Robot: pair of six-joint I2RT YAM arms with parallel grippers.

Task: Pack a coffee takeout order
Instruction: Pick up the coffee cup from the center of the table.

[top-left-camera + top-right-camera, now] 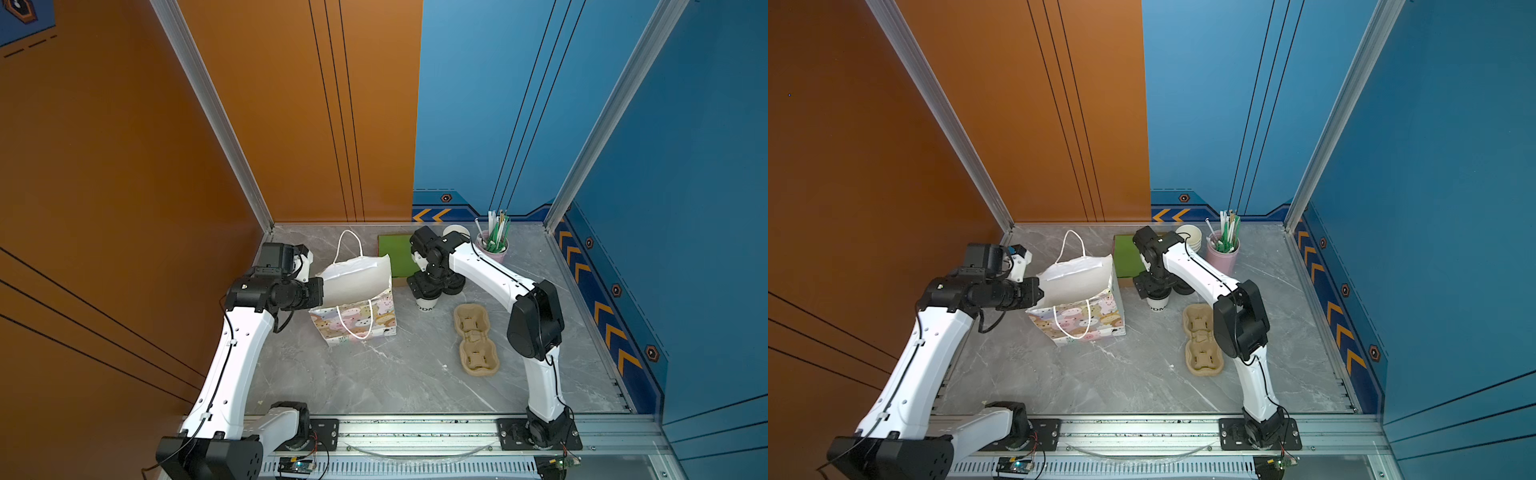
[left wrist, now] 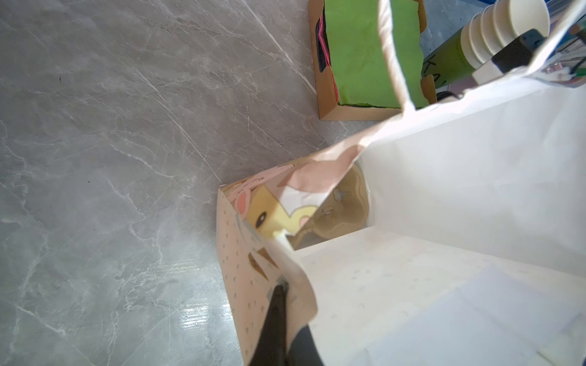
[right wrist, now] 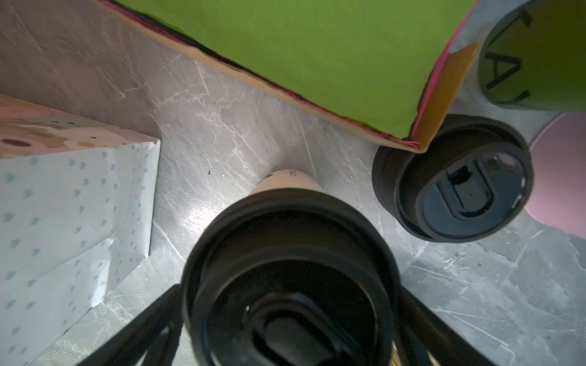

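Observation:
A small white paper cup [image 1: 426,306] [image 1: 1158,306] with dark lettering stands right of the bag, a black lid [image 3: 288,253] on it. My right gripper [image 1: 428,291] [image 1: 1156,291] [image 3: 290,288] hangs over it, open, one finger on each side of the lid. A green napkin [image 1: 395,257] [image 1: 1126,257] [image 2: 364,54] [image 3: 301,54] lies in a brown cardboard tray behind. My left gripper [image 1: 320,291] [image 1: 1040,293] [image 2: 282,291] is shut on the rim of the cartoon-print paper bag [image 1: 357,316] [image 1: 1079,316], holding its mouth apart.
A beige pulp carrier [image 2: 342,215] lies inside the bag; another [image 1: 476,338] [image 1: 1202,340] lies on the table near the right arm. Spare black lids [image 3: 453,177], stacked paper cups [image 1: 455,230] [image 1: 1190,235] and a pink tin of straws [image 1: 492,245] [image 1: 1223,251] crowd the back.

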